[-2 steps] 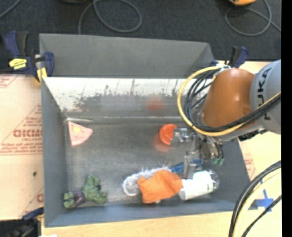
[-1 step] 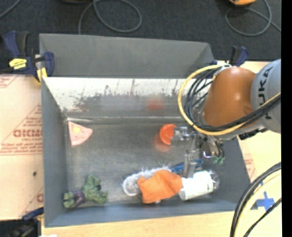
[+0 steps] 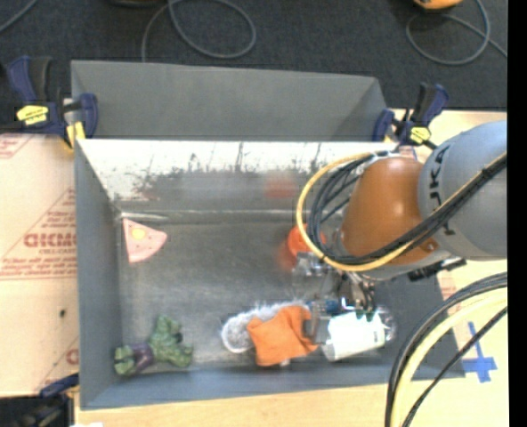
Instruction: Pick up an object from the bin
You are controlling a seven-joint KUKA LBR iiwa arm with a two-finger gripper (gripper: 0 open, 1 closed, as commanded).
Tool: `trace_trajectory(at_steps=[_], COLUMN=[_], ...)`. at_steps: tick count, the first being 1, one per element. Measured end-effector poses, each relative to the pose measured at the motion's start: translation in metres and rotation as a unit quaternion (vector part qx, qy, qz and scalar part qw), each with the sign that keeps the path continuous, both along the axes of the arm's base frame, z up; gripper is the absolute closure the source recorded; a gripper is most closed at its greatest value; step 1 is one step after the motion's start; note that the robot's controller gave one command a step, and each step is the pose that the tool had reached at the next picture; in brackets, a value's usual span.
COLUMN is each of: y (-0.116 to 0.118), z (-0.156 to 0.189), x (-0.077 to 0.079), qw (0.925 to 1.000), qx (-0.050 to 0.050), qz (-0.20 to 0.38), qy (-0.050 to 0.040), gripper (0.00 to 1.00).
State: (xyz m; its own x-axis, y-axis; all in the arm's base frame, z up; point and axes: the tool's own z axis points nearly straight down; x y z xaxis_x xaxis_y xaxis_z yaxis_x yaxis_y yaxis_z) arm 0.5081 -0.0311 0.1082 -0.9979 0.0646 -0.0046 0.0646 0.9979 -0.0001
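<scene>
Grey metal bin [image 3: 210,274], seen from above, with the things lying mostly along its near edge. The arm comes in from the right, its rounded orange wrist cover [image 3: 384,212] looped with black and yellow cables [image 3: 310,205]. The gripper [image 3: 333,311] is down low over the near right part of the floor. Its lower end sits between a crumpled orange cloth [image 3: 277,338] on the left and a white plastic bottle-like container [image 3: 357,336] lying on its side on the right, and it is close against both. Whether it is open, closed or clamped on either one cannot be told, because the wrist hides its tips, and which of the two it is on cannot be told either. A white fluffy, lacy piece [image 3: 239,329] lies touching the cloth's left edge. Farther left, in the near left corner, lies a green toy figure with a purple patch [image 3: 157,347], well apart from the gripper. A flat pink wedge [image 3: 143,240] (a yellowish spot on its face) rests against the left wall, farther back. A small orange thing [image 3: 294,245] shows at the wrist's left edge toward the back wall, mostly hidden, so its kind is unclear.
</scene>
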Motion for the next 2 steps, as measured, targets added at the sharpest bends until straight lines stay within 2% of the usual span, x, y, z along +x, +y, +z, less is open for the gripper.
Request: trace_trajectory(at_steps=[1,2], y=[0.007,0.017], z=[-0.023,0.018], x=[-0.007,-0.006], qw=[1.0000,0.9977], qx=[0.000,0.000], qz=[0.010,-0.067], qy=[0.0016,-0.0004], gripper=[0.00,0.00])
